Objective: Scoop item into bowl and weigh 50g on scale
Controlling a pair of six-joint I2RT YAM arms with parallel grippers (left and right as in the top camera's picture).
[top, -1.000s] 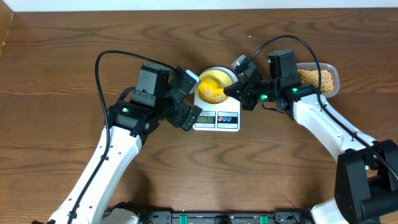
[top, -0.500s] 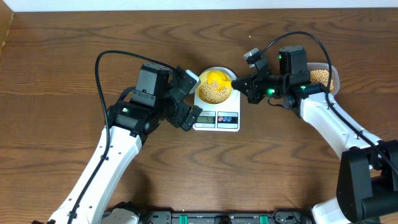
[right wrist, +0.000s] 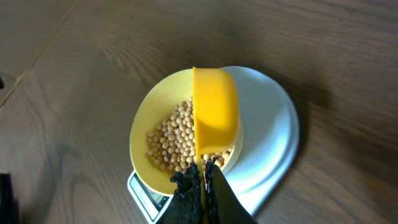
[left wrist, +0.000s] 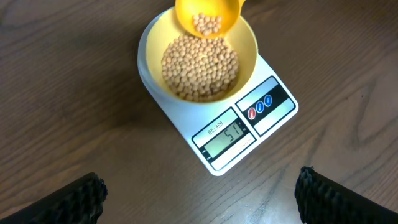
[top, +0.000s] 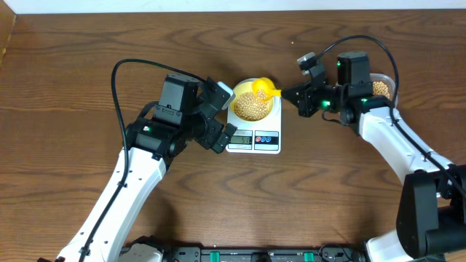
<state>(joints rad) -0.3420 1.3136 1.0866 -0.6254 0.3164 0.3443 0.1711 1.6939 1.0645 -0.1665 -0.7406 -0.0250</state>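
Note:
The pale yellow bowl [top: 235,103] sits on the white scale [top: 253,139], holding a heap of tan beans [top: 253,108]. In the left wrist view the bowl [left wrist: 147,57] and its beans [left wrist: 199,59] are centred on the scale [left wrist: 275,107], whose display [left wrist: 225,134] reads 51. My right gripper [top: 291,94] is shut on the handle of a yellow scoop [top: 266,88], which hangs over the bowl's far-right rim with a few beans in it [left wrist: 208,15]. In the right wrist view the jaws [right wrist: 204,180] pinch the scoop [right wrist: 214,112]. My left gripper [top: 222,116] is open and empty beside the scale's left edge [left wrist: 199,199].
A clear container of beans [top: 383,88] stands at the far right, partly hidden behind my right arm. Bare wooden table surrounds the scale.
My right gripper has drawn back to the right and moved the scoop from inside the bowl to its far-right rim. The left arm has not moved.

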